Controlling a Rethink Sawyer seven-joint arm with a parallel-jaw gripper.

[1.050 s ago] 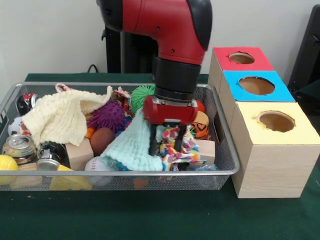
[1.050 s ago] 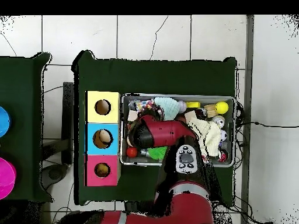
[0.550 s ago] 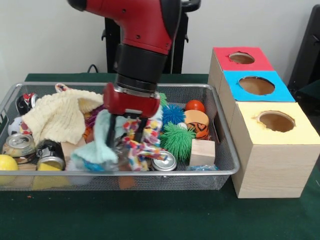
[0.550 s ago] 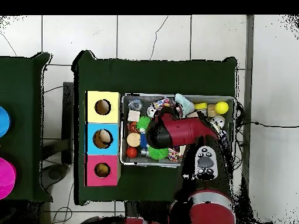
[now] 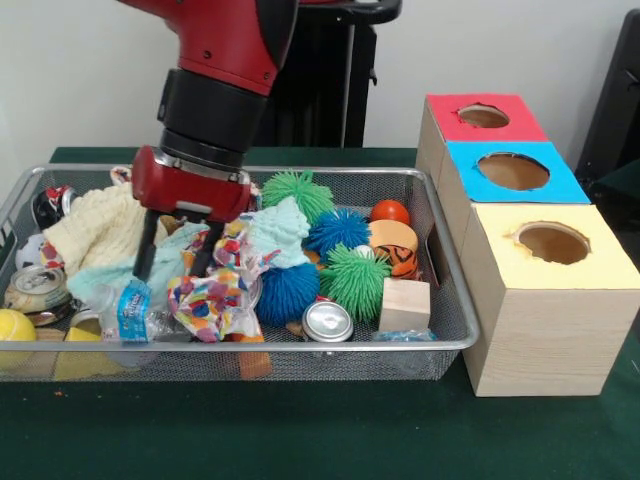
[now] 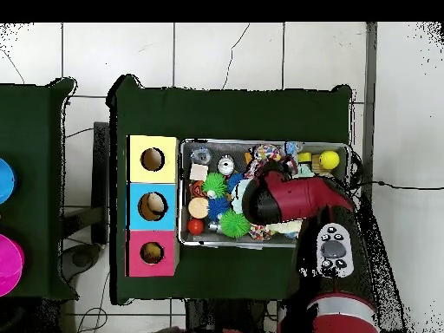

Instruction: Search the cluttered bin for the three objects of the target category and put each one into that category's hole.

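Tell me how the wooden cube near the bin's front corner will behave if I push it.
The wooden cube looks rigid with flat faces, so it should slide, not roll. Spiky balls crowd one side, so it may nudge them.

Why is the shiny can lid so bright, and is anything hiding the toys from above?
Front view: the can lid catches the room light and glints; the mesh bin shows sharp. Overhead view: the red arm covers much of the bin's middle, so the toys beneath it cannot be seen.
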